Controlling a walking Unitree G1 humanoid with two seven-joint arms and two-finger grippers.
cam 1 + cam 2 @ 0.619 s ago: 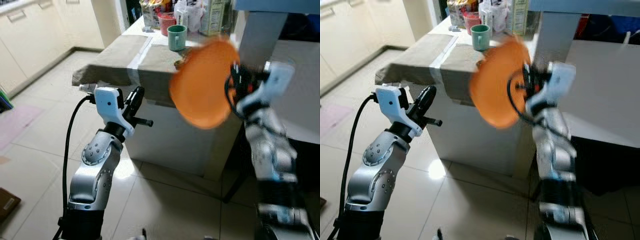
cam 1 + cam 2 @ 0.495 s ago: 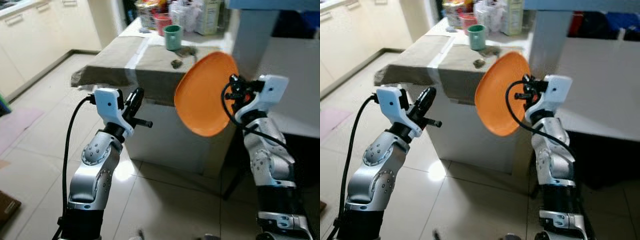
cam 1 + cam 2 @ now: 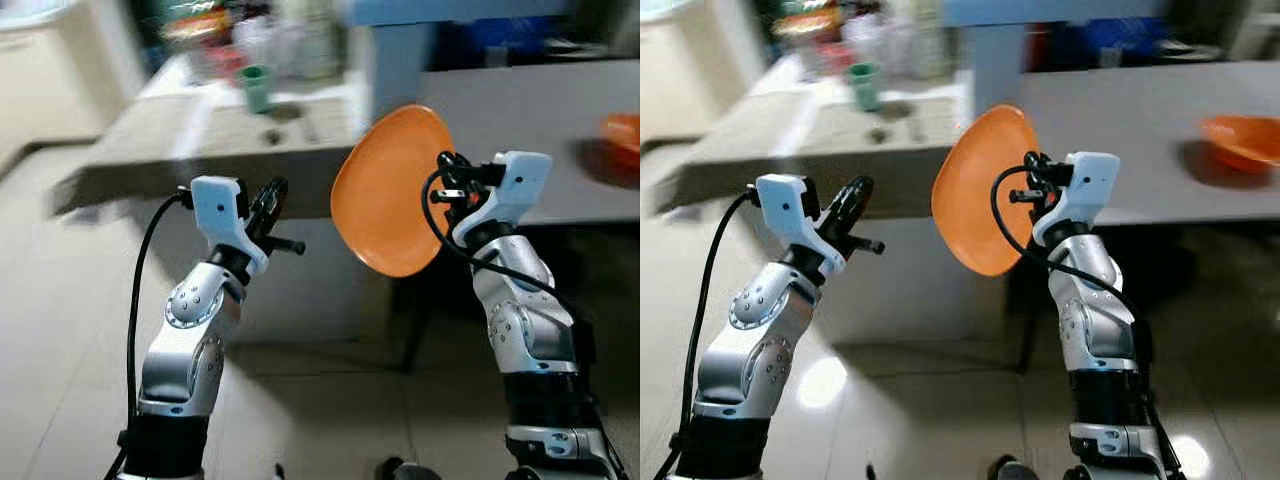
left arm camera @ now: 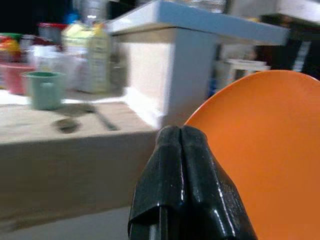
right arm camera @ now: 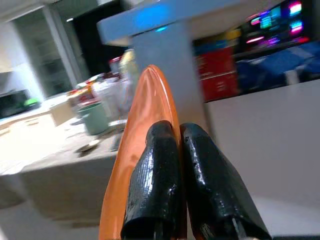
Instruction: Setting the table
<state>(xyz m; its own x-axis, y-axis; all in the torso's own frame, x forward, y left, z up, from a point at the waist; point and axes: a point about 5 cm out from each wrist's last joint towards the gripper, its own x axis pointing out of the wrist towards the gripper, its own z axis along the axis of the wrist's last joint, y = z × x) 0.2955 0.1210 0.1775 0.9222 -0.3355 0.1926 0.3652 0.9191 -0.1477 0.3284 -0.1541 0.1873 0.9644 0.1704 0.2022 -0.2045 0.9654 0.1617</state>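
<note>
Behind both arms the background is smeared with blur, so you can read little on the counter: a green cup, a small dark lump beside it, and a jumble of packages at the far end that you cannot tell apart. Left wrist view sharpens this a bit: the cup stands near a red tub, with a spoon-like item lying on the cloth, though its shape stays soft.

Right gripper is raised at chest height, fingers clamped on the rim of the orange plate. Plate stands nearly on edge, its face turned toward the left arm. It hides part of the counter's corner and the blue-grey pillar behind it. Right wrist view shows you the grip plainly: the two black fingers pinch the plate edge-on, one on each side.

Left gripper is held up in front of the counter, holding nothing; in its wrist view the fingers press together, and the plate fills the space just beyond them.

Off to the right, a second orange dish sits on the grey table, cut off by the frame edge in the left eye view. Under the table it is dark; a table leg shows, nothing more.
</note>
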